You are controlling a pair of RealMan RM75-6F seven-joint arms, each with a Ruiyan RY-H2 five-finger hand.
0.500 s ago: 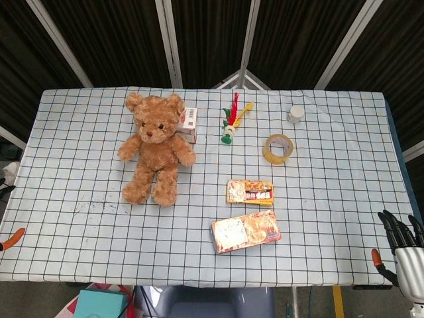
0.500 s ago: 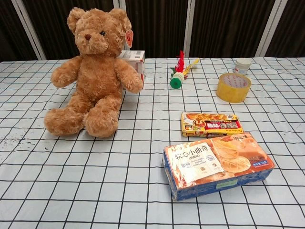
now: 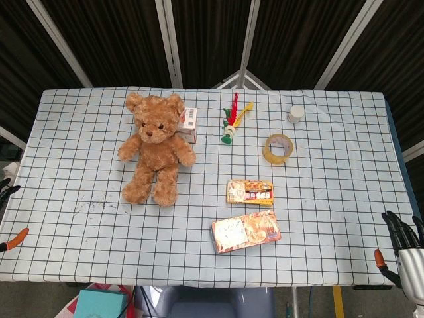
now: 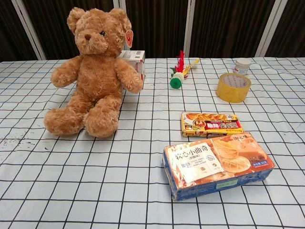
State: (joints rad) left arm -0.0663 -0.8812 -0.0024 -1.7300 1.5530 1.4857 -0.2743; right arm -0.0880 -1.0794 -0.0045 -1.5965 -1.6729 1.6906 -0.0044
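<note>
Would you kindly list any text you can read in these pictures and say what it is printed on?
"软心小曲奇": on the large orange biscuit box nearest the camera.
Small orange snack box: red label, characters too blurred to read.
White carton behind the brown teddy bear: barcode only, digits unreadable.

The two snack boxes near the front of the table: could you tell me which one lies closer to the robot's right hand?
The larger cookie box, nearest the front edge, is closer to the right hand; the smaller snack box lies behind it, toward the tape roll.

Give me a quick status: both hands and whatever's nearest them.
Right hand open, off the table's near right corner, holding nothing. Left hand barely in view at left edge. Cookie box untouched, smaller snack box just behind it.
</note>
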